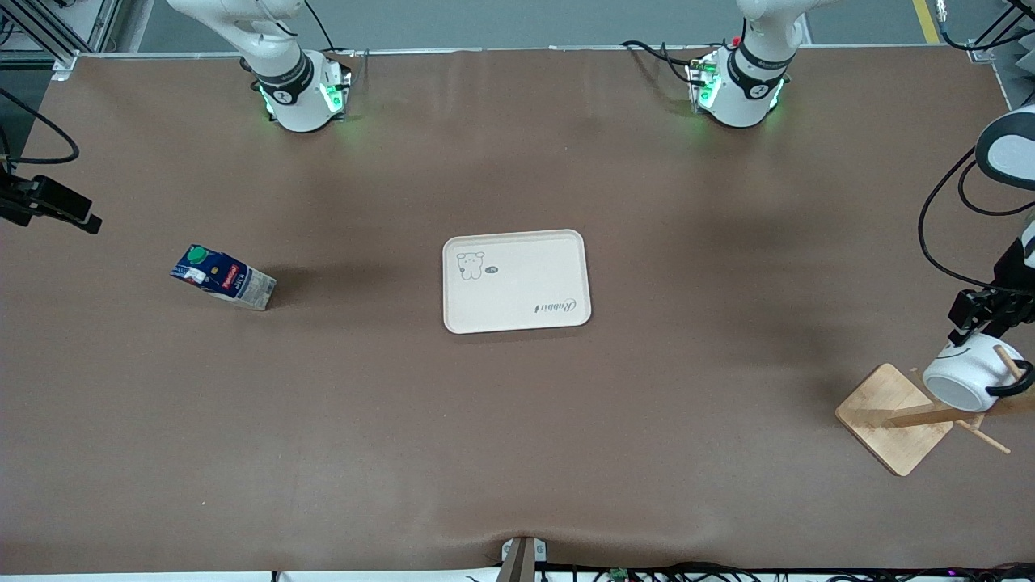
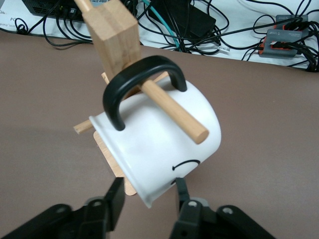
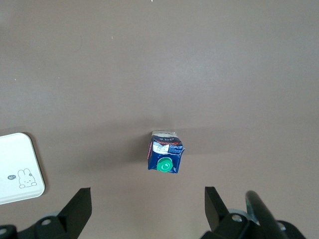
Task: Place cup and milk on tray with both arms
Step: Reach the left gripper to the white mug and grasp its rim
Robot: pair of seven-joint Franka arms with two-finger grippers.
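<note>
— What is the right tool (image 1: 77,217) doing, at the right arm's end of the bench (image 1: 517,453)?

— It is hanging over the small dark blue milk carton (image 1: 222,279) with the green cap. In the right wrist view its fingers are standing wide apart, holding nothing, and the carton (image 3: 165,158) is sitting straight beneath, cap up. So the coming move looks like a plain descent.

— And the cream rectangular tray (image 1: 525,275) with the bear drawing?

— It is lying bare at the middle of the bench, between the two arms.

— The left tool (image 1: 966,335)?

— It is working near the front corner at the left arm's end. There the white mug (image 1: 966,376) with the smiley face is hanging on the wooden rack (image 1: 889,416). In the left wrist view the jaws of the left tool (image 2: 149,196) are standing parted on either side of the mug's (image 2: 164,144) rim, apparently not pinching yet. The round wooden peg (image 2: 174,112) is passing through the black handle (image 2: 134,79), so the mug will likely need sliding off along that peg.
</note>
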